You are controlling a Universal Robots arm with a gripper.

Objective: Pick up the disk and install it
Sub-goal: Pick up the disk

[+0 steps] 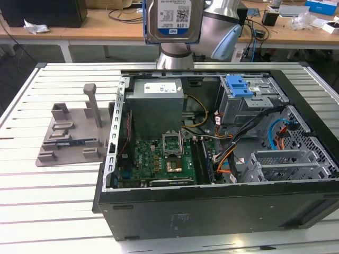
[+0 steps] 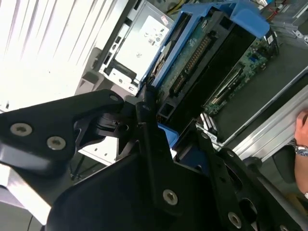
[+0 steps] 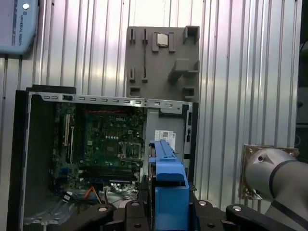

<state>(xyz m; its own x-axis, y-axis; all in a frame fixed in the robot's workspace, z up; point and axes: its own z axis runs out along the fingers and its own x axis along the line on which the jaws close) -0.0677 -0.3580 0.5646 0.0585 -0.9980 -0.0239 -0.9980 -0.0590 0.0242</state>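
The arm is raised high behind the open computer case [image 1: 212,211], wrist lifted, and the disk [image 1: 172,21] hangs label-out, well above the grey power supply [image 1: 157,103]. In the second wrist view the gripper [image 2: 174,126] is closed tight on the disk in its blue carrier, with a black finger [image 2: 149,134] flat against one side. The other finger is partly hidden, so it's probably pressing the opposite edge. The motherboard [image 3: 108,139] lies exposed far below.
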